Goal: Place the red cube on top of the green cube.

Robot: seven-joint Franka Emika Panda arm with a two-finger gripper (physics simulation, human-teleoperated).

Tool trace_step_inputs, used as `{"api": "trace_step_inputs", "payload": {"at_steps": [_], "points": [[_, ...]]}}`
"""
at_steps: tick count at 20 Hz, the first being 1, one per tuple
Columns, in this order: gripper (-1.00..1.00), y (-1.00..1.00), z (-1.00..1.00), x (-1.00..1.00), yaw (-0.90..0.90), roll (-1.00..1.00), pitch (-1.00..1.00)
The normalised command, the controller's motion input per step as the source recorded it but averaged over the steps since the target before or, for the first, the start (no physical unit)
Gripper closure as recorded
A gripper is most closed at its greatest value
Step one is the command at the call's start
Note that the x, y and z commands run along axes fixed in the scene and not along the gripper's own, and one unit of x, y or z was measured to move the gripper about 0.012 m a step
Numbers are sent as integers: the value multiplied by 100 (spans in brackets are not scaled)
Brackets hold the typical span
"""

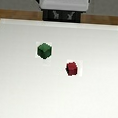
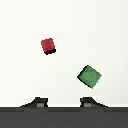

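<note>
Up high, the gripper (image 2: 63, 103) hangs with its jaws spread wide and nothing between them; in the wrist view the two dark fingertips (image 2: 35, 102) stand well apart, with only bare table showing in the gap. Neither tip touches a cube.

Out from there lies the red cube (image 2: 48, 45), resting on the white table (image 1: 23, 88) by itself, a little turned so its edges do not run square with the table's edge. In the exterior view the red cube (image 1: 72, 68) sits towards the exterior view's right and nearer the camera.

Next comes the green cube (image 2: 89, 76), also turned (it looks like a diamond from above). In the exterior view the green cube (image 1: 44, 50) lies to the exterior view's left of the red one and farther back, near it but clearly apart, with bare table between them. Both sit flat on the table; the red one is not on the green one.

At the table's far edge the gripper's hand (image 1: 60, 7) shows, pale above, with its fingers below against a dark block.
</note>
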Motion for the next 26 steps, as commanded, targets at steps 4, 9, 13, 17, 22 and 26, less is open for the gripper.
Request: {"api": "trace_step_inputs", "payload": {"at_steps": [4, 9, 13, 17, 22, 26], "points": [[-100, 0, 0, 0, 0, 0, 0], [-100, 0, 0, 20, 0, 0, 0], [-100, 0, 0, 50, 0, 0, 0], [-100, 0, 0, 100, 0, 0, 0], [-100, 20, 0, 80, 0, 0, 0], [-100, 50, 0, 0, 0, 0, 0]]}}
